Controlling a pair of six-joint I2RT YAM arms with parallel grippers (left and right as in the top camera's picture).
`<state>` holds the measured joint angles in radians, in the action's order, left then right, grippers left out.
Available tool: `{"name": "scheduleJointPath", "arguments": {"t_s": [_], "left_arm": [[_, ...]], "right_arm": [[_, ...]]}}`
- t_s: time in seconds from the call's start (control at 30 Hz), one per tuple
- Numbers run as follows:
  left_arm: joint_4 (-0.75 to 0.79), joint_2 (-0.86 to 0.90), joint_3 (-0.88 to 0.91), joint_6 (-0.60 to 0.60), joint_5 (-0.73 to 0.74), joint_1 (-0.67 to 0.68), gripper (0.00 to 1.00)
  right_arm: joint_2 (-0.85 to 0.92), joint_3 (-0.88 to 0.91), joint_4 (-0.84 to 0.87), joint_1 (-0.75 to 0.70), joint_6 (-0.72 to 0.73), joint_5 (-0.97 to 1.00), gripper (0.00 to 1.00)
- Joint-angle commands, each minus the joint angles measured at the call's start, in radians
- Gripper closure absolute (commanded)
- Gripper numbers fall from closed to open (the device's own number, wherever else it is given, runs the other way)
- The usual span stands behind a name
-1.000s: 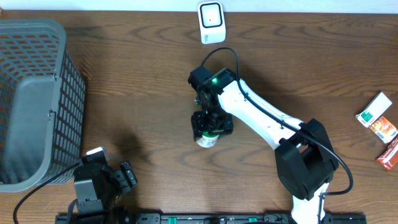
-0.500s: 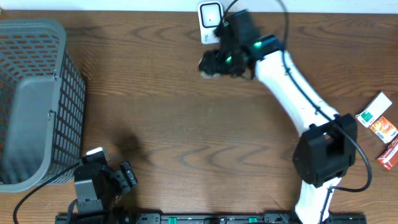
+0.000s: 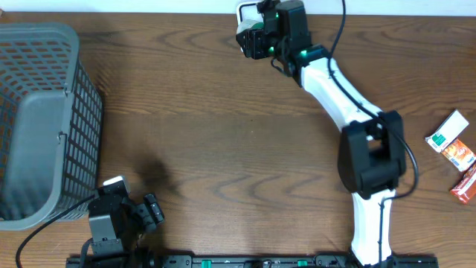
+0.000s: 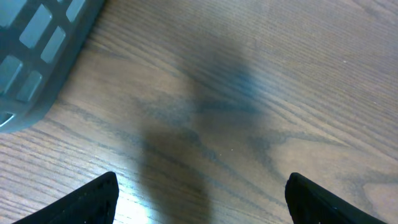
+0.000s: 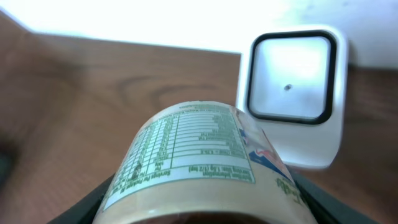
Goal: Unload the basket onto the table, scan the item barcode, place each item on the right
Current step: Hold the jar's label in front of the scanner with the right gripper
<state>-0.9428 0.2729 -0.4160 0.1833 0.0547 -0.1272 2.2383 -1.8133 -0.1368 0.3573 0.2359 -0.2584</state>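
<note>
A dark brown wooden table (image 3: 223, 149) fills the scene, with a pale strip of wall along its far edge. From overhead, a grey mesh basket (image 3: 82, 112) sits at the table's left side, and three small packets (image 3: 459, 154) lie together at the far right edge. The left gripper (image 3: 152, 211) rests low at the near left corner, close to the basket. The right arm stretches across to the far centre of the table, where the right gripper (image 3: 253, 41) hangs over a white scanner. From this height the gripper covers most of the scanner, and what it carries cannot be made out. The right wrist camera shows what the overhead view hides: a round container (image 5: 199, 162) lies on its side, clamped between the two dark fingers (image 5: 102, 202), its printed nutrition label turned up toward the camera. Just beyond it, slightly to the right, stands the scanner (image 5: 292, 93), a white block with a dark-framed square window facing the container; whether they touch cannot be judged. The left wrist camera shows only bare wood, a corner of the basket at upper left, and the two finger tips spread wide apart with nothing between them.
</note>
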Motion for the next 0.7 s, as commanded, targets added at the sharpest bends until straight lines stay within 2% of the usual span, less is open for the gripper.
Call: {"name": "scheduleJointPath", "arguments": {"t_s": [0.0,0.17,0.27,0.37,0.43,0.67], "left_arm": [[-0.003,-0.002,-0.006,-0.006,0.008,0.000,0.14],[-0.003,-0.002,-0.006,-0.006,0.008,0.000,0.14],[-0.003,-0.002,-0.006,-0.006,0.008,0.000,0.14],[-0.003,-0.002,-0.006,-0.006,0.008,0.000,0.14],[-0.003,-0.002,-0.006,-0.006,0.008,0.000,0.14],[-0.002,-0.002,-0.006,-0.006,0.008,-0.001,0.14]], "right_arm": [[0.053,-0.019,0.137,0.004,-0.036,0.087,0.39],[0.104,-0.019,0.346,0.004,-0.081,0.143,0.39],[0.126,-0.019,0.431,0.005,-0.130,0.211,0.40],[0.162,-0.019,0.506,0.003,-0.159,0.252,0.37],[0.186,-0.019,0.535,-0.001,-0.163,0.251,0.33],[0.182,-0.021,0.520,-0.003,-0.141,0.225,0.33]]}}
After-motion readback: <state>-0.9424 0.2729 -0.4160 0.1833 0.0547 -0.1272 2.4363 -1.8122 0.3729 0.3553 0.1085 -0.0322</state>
